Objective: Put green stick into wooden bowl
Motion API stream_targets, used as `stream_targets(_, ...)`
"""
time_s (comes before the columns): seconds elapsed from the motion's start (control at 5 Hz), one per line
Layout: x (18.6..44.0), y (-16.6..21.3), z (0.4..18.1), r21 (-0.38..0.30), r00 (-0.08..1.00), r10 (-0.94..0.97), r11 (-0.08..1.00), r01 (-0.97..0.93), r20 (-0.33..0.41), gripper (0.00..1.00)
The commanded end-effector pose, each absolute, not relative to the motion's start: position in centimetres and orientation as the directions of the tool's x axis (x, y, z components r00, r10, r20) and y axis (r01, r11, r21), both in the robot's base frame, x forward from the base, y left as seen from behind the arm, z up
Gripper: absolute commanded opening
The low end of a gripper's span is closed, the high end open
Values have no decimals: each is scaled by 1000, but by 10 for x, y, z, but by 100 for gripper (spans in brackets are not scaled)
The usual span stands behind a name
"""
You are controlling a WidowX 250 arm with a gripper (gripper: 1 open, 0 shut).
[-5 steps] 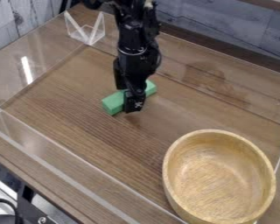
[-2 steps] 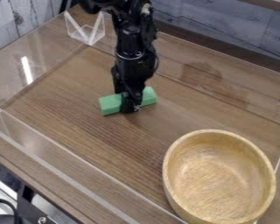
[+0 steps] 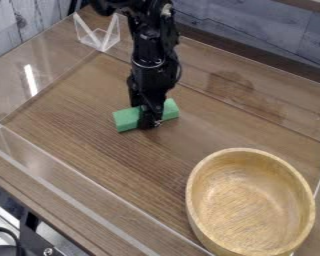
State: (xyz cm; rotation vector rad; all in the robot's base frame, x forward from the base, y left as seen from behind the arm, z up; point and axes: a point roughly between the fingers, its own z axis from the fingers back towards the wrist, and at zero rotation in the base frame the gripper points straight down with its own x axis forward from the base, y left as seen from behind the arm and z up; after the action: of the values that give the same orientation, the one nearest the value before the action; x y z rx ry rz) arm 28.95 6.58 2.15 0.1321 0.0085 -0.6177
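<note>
Change since the earliest frame: the claw (image 3: 148, 116), seen a second before already down and wide astride the green stick (image 3: 128, 119), was found drawn narrow around it; the stick itself was seen shifted only slightly on the desk (image 3: 83, 185).
Claw state: closed onto the green stick across its middle, pointing straight down, with the stick lying flat on the wood and not lifted.
Green stick, count: one was counted, a short bright green bar, with one end showing at the left of the claw and the other at the right.
Green stick, place: it was seen near the middle of the desk, up and to the left of the wooden bowl (image 3: 251, 208) and well apart from it.
Wooden bowl, count: one was counted, round and light tan, set at the lower right corner, with nothing visible inside.
Arm, count: one black arm (image 3: 152, 45) was seen coming down from the top of the view.
Surroundings: clear plastic walls (image 3: 43, 165) were seen edging the desk at the left and front; a grey plank wall (image 3: 256, 25) stood behind.
In the way: the stretch of wood between stick and bowl was seen bare; the claw covered the middle of the stick.
</note>
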Motion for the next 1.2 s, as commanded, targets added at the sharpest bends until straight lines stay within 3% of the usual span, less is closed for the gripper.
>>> stream_targets(0.0,294,69,36,148,838,-546,828,541,-9,0)
stream_targets(1.0,307,62,77,142,978,-210,968,207,9,0)
